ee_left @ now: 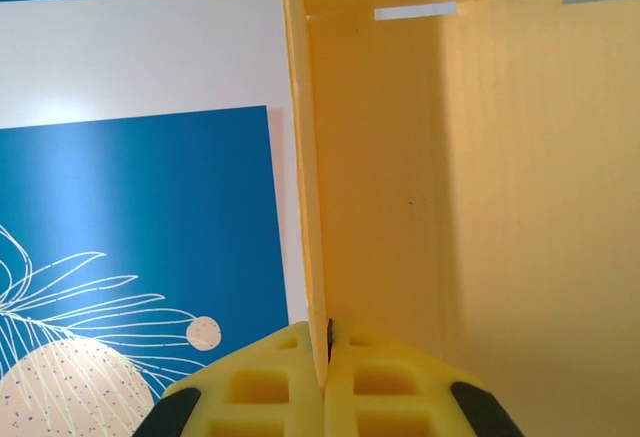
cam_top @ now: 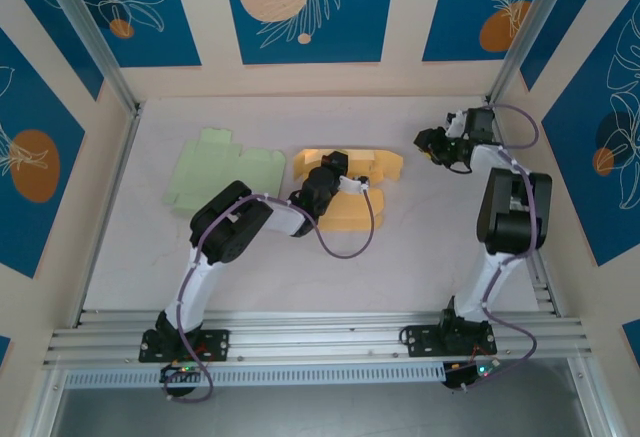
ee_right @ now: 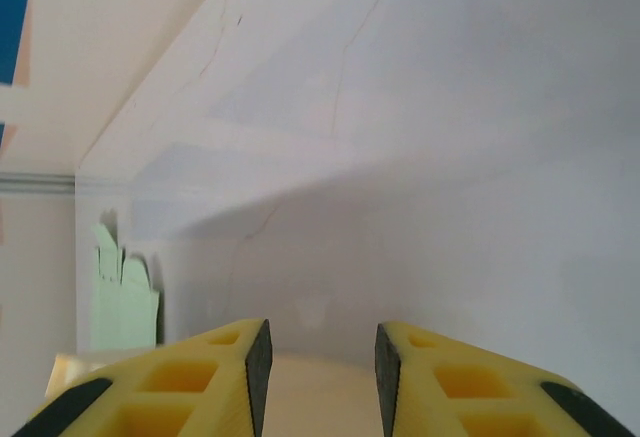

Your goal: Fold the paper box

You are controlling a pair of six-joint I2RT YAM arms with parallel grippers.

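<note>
Top external: yellow paper box (cam_top: 345, 213) runs lengthwise left-right.

Matt yellow card box (cam_top: 388, 167); matt green card sheet (cam_top: 215, 172) upper left; smooth pale table (cam_top: 400, 247); brushed metal rail (cam_top: 320, 337) along the bottom.

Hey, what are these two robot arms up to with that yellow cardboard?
They are folding a paper box. The left arm's fingers are pinched shut on the edge of a flap of the yellow paper box, which sits mid-table. The right arm's fingers stand open with nothing between them, off to the right of the box. A green sheet lies flat to the box's left.
</note>
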